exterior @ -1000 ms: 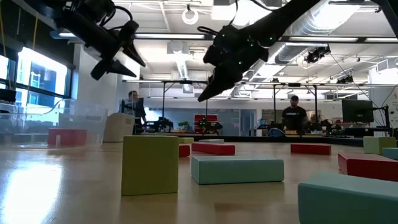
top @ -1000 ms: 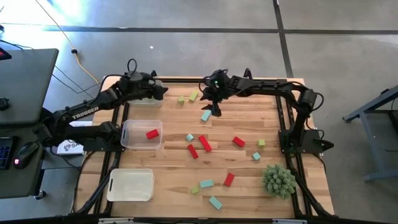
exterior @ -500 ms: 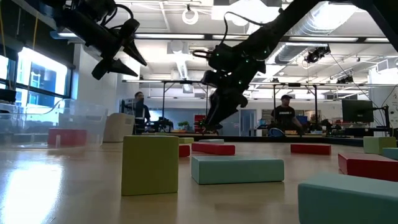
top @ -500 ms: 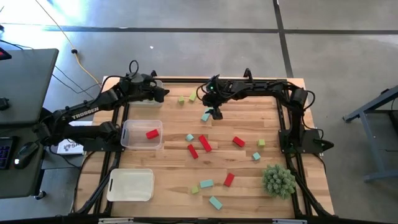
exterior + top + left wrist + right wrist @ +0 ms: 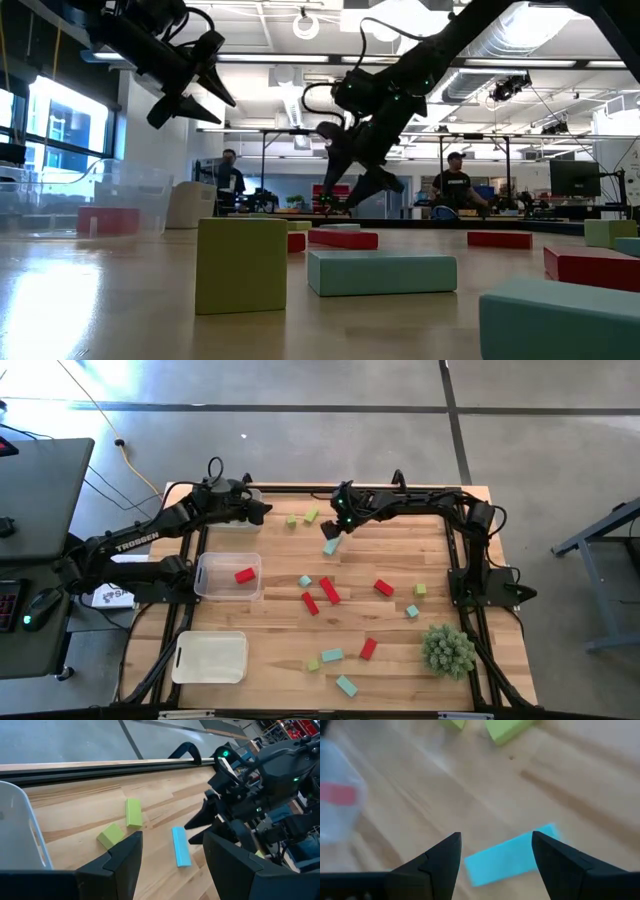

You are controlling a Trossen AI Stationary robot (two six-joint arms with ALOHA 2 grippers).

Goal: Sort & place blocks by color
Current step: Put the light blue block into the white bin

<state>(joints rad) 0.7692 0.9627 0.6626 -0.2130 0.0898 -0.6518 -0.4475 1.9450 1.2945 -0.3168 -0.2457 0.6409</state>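
High view is showing the right gripper [image 5: 338,526] lowering since a second ago and turning toward the teal block [image 5: 331,546], and now hanging just beyond the block. Its fingers are standing spread, gripping nothing; the right wrist view is showing the block [image 5: 512,854] lying flat on the wood between them, untouched. The left gripper [image 5: 262,508] is hovering open beside the far bin [image 5: 235,523], unmoved.

We see an open robotics lab: a wooden worktable [image 5: 390,650] on concrete floor, exposed ceiling ducts [image 5: 520,45], monitors [image 5: 572,178], and people [image 5: 455,185] at distant benches.
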